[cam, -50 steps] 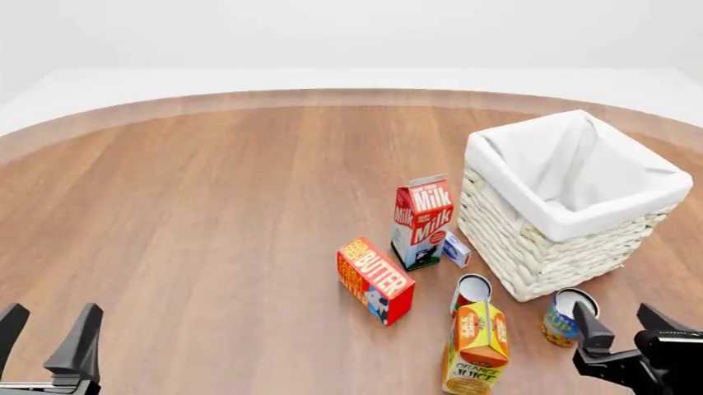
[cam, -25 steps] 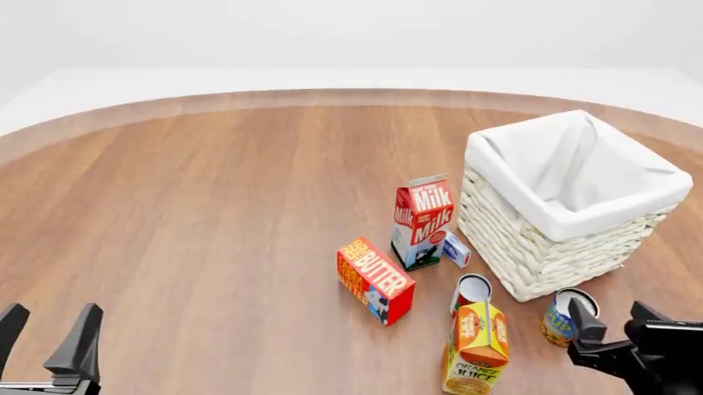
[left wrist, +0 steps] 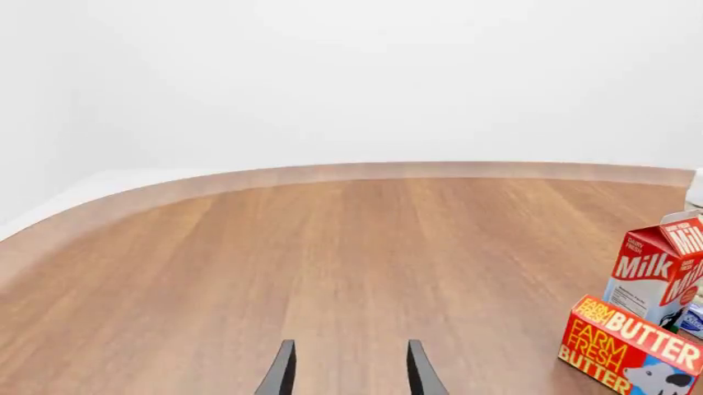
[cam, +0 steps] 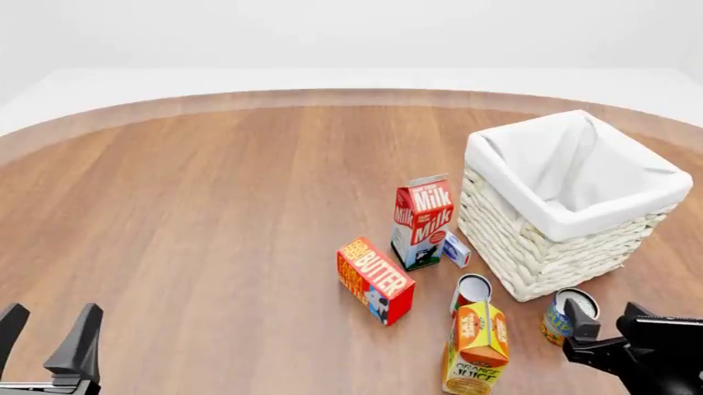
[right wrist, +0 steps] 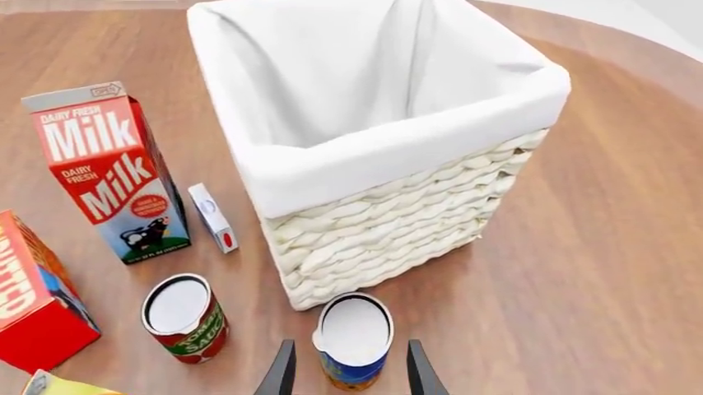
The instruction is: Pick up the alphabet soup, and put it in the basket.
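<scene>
The task is at its start: the alphabet soup [right wrist: 353, 340] stands upright on the table [cam: 220, 214], not yet grasped, and the basket [right wrist: 374, 177] holds nothing that can be seen. Approach, grasp, lift and drop all remain.

The right gripper [right wrist: 347, 374] hangs just above and in front of the can, its fingers spread apart with the can's near edge sitting between their tips in the right wrist view; no contact can be made out. The left gripper [cam: 49, 341] is also released, parked at the near left of the table, well apart from everything.

The can is short and cylindrical, with a flat, pale silver top and a blue and orange label. It stands just beside the basket's near corner, apart from the tomato sauce can [right wrist: 184, 318] and the orange juice carton [cam: 475, 337].
</scene>
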{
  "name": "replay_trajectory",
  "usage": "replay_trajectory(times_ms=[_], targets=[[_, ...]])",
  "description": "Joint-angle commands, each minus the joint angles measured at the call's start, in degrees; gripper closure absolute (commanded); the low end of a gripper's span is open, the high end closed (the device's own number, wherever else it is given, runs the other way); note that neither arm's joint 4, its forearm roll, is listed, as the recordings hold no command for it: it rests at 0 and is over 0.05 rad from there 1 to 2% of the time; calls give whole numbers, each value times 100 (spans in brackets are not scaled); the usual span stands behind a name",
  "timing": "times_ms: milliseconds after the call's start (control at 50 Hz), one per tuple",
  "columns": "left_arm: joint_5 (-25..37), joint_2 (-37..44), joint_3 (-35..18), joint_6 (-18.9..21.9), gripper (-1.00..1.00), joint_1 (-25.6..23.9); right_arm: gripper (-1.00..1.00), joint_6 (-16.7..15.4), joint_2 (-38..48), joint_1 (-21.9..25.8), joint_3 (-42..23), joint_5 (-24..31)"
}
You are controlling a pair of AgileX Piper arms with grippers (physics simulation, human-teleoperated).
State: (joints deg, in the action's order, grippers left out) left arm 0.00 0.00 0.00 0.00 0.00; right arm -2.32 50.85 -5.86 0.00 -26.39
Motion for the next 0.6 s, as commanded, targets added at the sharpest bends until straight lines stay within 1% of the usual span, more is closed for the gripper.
replay_trajectory(times_ms=[20, 140, 220, 240, 260, 540, 560, 600], targets=[[0, 0, 0, 0, -100, 0, -100, -1, 841, -15, 0, -719], [0, 0, 0, 0, -100, 0, -100, 4, 1179, -21, 0, -1019], [0, 0, 0, 0, -100, 0, -100, 4, 1196, -21, 0, -1036], [0, 0, 0, 0, -100, 0, -100, 14, 1397, -31, 0, -1195], [0, 0, 0, 0, -100, 0, -100, 25, 1448, -35, 0, -1240], [0, 0, 0, 0, -100, 0, -100, 37, 1470, -41, 0, -1248], [0, 0, 0, 0, -100, 0, -100, 57, 1746, -32, 0, -1450], [0, 0, 0, 0, -100, 0, -100, 63, 1924, -41, 0, -1607]])
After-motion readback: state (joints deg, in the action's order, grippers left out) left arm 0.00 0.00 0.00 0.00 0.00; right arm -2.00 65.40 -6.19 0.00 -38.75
